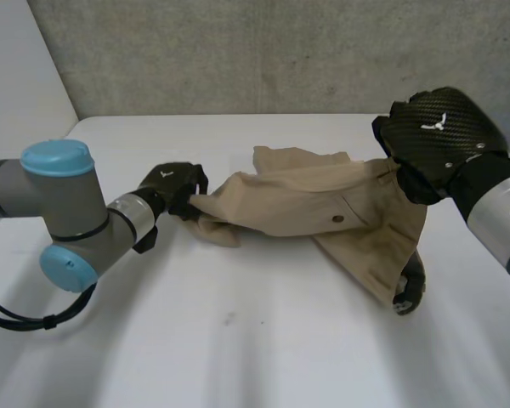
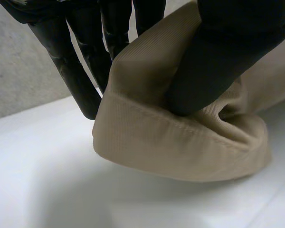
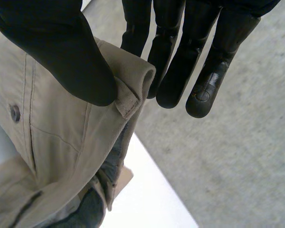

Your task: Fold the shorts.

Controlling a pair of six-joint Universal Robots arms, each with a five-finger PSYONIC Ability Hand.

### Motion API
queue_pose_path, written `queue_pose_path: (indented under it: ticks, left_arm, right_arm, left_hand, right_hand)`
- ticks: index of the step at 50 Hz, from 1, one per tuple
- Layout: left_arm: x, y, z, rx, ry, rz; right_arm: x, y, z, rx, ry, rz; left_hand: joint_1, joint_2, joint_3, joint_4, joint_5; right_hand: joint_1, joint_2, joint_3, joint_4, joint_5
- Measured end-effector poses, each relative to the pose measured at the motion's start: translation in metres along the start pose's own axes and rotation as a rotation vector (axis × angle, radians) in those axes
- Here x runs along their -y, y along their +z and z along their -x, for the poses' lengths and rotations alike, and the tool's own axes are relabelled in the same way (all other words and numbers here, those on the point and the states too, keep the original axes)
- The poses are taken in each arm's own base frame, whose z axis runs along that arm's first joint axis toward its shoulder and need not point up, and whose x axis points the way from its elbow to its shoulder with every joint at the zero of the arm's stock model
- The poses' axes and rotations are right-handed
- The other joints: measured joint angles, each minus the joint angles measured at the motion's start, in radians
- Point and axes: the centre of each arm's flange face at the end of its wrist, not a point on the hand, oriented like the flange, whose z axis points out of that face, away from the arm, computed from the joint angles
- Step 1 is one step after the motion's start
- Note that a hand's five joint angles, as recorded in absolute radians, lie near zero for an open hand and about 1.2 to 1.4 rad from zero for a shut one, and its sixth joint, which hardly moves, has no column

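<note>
While the black left hand (image 1: 172, 185) is pinching a hem of the tan fabric shorts (image 1: 314, 208), the black right hand (image 1: 438, 136) is pinching their opposite edge.

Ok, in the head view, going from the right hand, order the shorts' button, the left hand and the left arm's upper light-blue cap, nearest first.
1. The button, on the shorts hanging below the right hand.
2. The left hand, pinching the shorts' opposite end.
3. The upper light-blue cap, farther out on the left arm.
</note>
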Motion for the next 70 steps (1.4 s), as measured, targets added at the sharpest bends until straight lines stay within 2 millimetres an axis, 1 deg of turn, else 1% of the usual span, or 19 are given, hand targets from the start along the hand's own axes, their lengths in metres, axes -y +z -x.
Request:
queue_pose_path:
  ticks: [8,16,22,30,33,37,40,43,44,45,47,51,55,58,59,60,61,65,70]
  left_arm:
    - [0.055,-0.024,0.001,0.068,0.08,-0.103]
    - [0.123,-0.083,-0.016,0.085,0.128,-0.23]
    - [0.164,-0.135,-0.032,0.089,0.161,-0.351]
    - [0.187,-0.183,-0.046,0.091,0.182,-0.426]
    - [0.189,-0.191,-0.049,0.089,0.183,-0.43]
    - [0.183,-0.19,-0.049,0.088,0.177,-0.404]
    - [0.169,-0.176,-0.044,0.089,0.163,-0.347]
    - [0.148,-0.148,-0.035,0.09,0.148,-0.26]
    - [0.148,-0.148,-0.035,0.09,0.148,-0.26]
    - [0.139,-0.134,-0.03,0.09,0.146,-0.228]
    - [0.13,-0.113,-0.024,0.091,0.155,-0.2]
    - [0.128,-0.087,-0.016,0.099,0.187,-0.205]
    - [0.156,-0.049,-0.004,0.161,0.286,-0.355]
    - [0.18,-0.04,-0.001,0.216,0.323,-0.474]
    - [0.203,-0.039,0.001,0.272,0.342,-0.585]
    - [0.203,-0.039,0.001,0.272,0.342,-0.585]
    - [0.225,-0.042,0.002,0.327,0.348,-0.693]
    - [0.25,-0.055,-0.002,0.384,0.341,-0.825]
    - [0.246,-0.076,-0.016,0.378,0.328,-0.833]
  right_arm:
    - [-0.027,0.031,0.005,0.054,0.02,0.153]
    - [-0.027,0.039,-0.001,0.047,0.024,0.218]
    - [0.003,0.023,-0.021,-0.032,0.013,0.131]
    - [0.038,-0.005,-0.053,-0.157,-0.015,0.019]
    - [0.049,-0.015,-0.06,-0.189,-0.025,-0.012]
    - [0.05,-0.017,-0.062,-0.193,-0.027,-0.017]
    - [0.038,-0.006,-0.057,-0.16,-0.017,0.025]
    - [0.018,0.012,-0.049,-0.117,-0.004,0.083]
    - [0.018,0.012,-0.049,-0.117,-0.004,0.083]
    - [0.002,0.029,-0.043,-0.082,0.004,0.128]
    - [-0.011,0.046,-0.039,-0.064,0.01,0.151]
    - [-0.02,0.067,-0.039,-0.066,0.013,0.149]
    - [-0.017,0.113,-0.054,-0.168,-0.012,-0.002]
    - [-0.007,0.125,-0.064,-0.234,-0.024,-0.096]
    - [0.009,0.136,-0.078,-0.328,-0.036,-0.23]
    - [0.009,0.136,-0.078,-0.328,-0.036,-0.23]
    - [0.027,0.14,-0.091,-0.414,-0.045,-0.355]
    - [0.05,0.137,-0.104,-0.502,-0.047,-0.497]
    - [0.056,0.129,-0.099,-0.506,-0.033,-0.523]
  left_hand:
    - [0.0,0.008,0.013,0.009,0.0]
    - [0.0,0.009,0.02,0.009,0.0]
    - [0.0,0.01,0.02,0.009,0.0]
    - [0.0,0.01,0.02,0.009,0.0]
    - [0.0,0.01,0.02,0.01,0.0]
    - [0.0,0.01,0.02,0.01,-0.001]
    - [0.0,0.01,0.02,0.01,0.0]
    - [0.0,0.01,0.02,0.01,0.0]
    - [0.0,0.01,0.02,0.01,0.0]
    - [0.0,0.01,0.02,0.01,0.0]
    - [0.0,0.01,0.02,0.01,0.0]
    - [0.0,0.01,0.02,0.01,0.0]
    - [0.0,0.01,0.02,0.01,0.0]
    - [0.0,0.011,0.02,0.01,0.0]
    - [0.0,0.011,0.02,0.01,0.0]
    - [0.0,0.011,0.02,0.01,0.0]
    - [0.0,0.011,0.02,0.01,0.0]
    - [0.0,0.011,0.02,0.01,0.0]
    - [0.0,0.011,0.02,0.01,0.0]
  right_hand:
    - [0.0,0.0,0.0,0.0,0.0]
    - [0.0,0.0,0.0,0.0,0.0]
    - [0.0,0.0,0.0,0.0,0.0]
    - [0.0,0.0,0.006,0.0,0.0]
    - [0.0,0.0,0.006,0.0,0.0]
    - [0.0,0.0,0.006,0.0,0.0]
    - [0.0,0.0,0.006,0.0,0.0]
    - [0.0,0.0,0.006,0.0,0.007]
    - [0.0,0.0,0.006,0.0,0.007]
    - [0.0,0.0,0.006,0.0,0.007]
    - [0.0,0.0,0.006,0.0,0.009]
    - [0.0,0.0,0.006,0.0,0.009]
    - [0.0,0.0,0.006,0.0,0.009]
    - [0.0,0.0,0.006,0.0,0.009]
    - [0.0,0.0,0.006,0.0,0.009]
    - [0.0,0.0,0.006,0.0,0.009]
    - [0.0,0.0,0.006,0.0,0.009]
    - [0.0,0.0,0.006,0.0,0.009]
    - [0.0,0.0,0.006,0.0,0.009]
